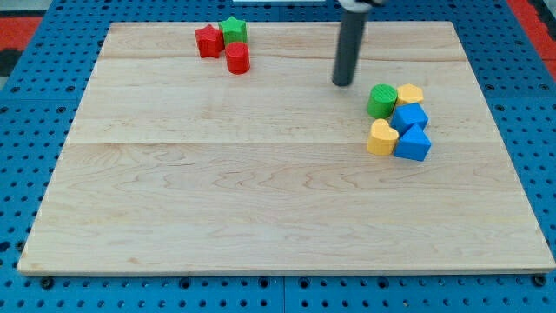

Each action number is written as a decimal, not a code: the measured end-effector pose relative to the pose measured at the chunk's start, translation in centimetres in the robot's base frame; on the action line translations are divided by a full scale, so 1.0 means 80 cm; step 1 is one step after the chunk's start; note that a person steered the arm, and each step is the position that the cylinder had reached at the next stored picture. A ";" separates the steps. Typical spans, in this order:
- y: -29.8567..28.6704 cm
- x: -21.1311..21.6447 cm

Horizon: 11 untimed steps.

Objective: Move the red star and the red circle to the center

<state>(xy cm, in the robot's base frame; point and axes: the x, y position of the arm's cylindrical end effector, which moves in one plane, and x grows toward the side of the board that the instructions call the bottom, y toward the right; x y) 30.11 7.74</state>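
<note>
The red star [208, 41] lies near the view's top left of the wooden board [261, 191], touching a green star [234, 30] on its right. The red circle [238, 58] sits just below the green star, close to both. My tip [343, 83] rests on the board well to the right of these three blocks, right of centre near the view's top. It touches no block.
A cluster stands at the view's right: a green circle [381, 100], a yellow block [409, 94], a blue block [410, 116], a yellow heart [381, 137] and a blue triangle [413, 143]. The green circle is just right of my tip.
</note>
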 end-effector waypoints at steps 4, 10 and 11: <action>-0.234 -0.136; -0.158 0.004; -0.156 0.059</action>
